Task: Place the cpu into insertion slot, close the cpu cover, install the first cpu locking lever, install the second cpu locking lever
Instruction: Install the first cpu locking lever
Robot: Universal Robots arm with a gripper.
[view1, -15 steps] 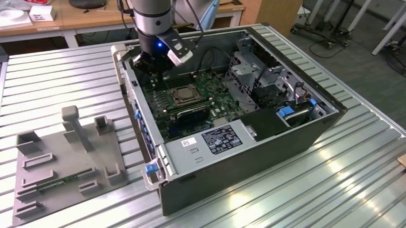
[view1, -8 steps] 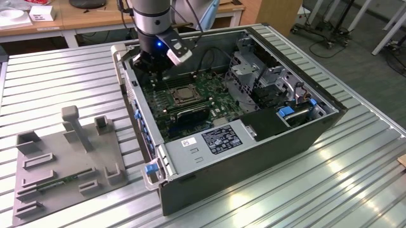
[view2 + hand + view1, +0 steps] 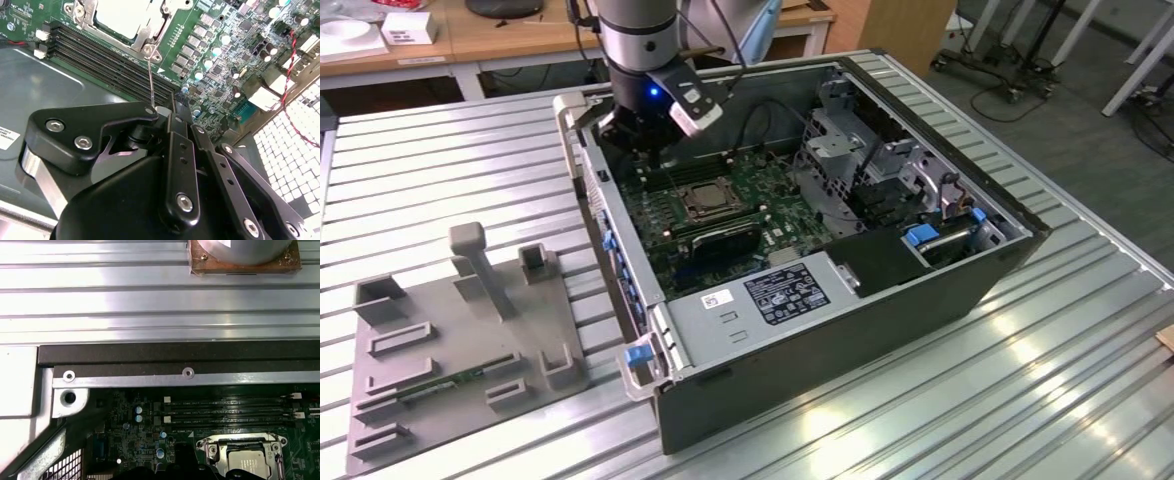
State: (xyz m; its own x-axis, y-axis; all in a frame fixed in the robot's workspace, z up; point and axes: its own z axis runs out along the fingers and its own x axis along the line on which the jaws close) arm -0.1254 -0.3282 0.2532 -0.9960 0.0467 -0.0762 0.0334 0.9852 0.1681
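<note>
1. The cpu [image 3: 248, 463] is a flat square chip with a dull silver-grey top. It sits in the insertion slot [image 3: 680, 200] on the green board [image 3: 225, 60] inside the open computer case [image 3: 854, 330].
2. The cpu cover [image 3: 148, 36], a thin silver frame with a cut-out centre, lies down flat around the chip. The chip top shows through the cut-out.
3. The gripper [image 3: 167, 110] is low inside the case, just beside the slot, over the black memory slots [image 3: 100, 55].
4. In the second wrist view a thin wire lever [image 3: 151, 80] rises from the cover's corner, and its free end is at the gripper tip.
5. The gripper is shut, but I cannot tell whether it has hold of the lever.
6. The exterior view takes in the whole scene. The arm reaches down at the case's far end, the case stands on a ribbed metal table [image 3: 454, 160], and a grey holder tray [image 3: 454, 340] lies on the exterior view's left, close beside the case.
7. The first wrist view adds the case's dark edge rail [image 3: 175, 354], the table ribs beyond it and a round metal base [image 3: 245, 252] on the table. The memory slots lie between the rail and the chip.
</note>
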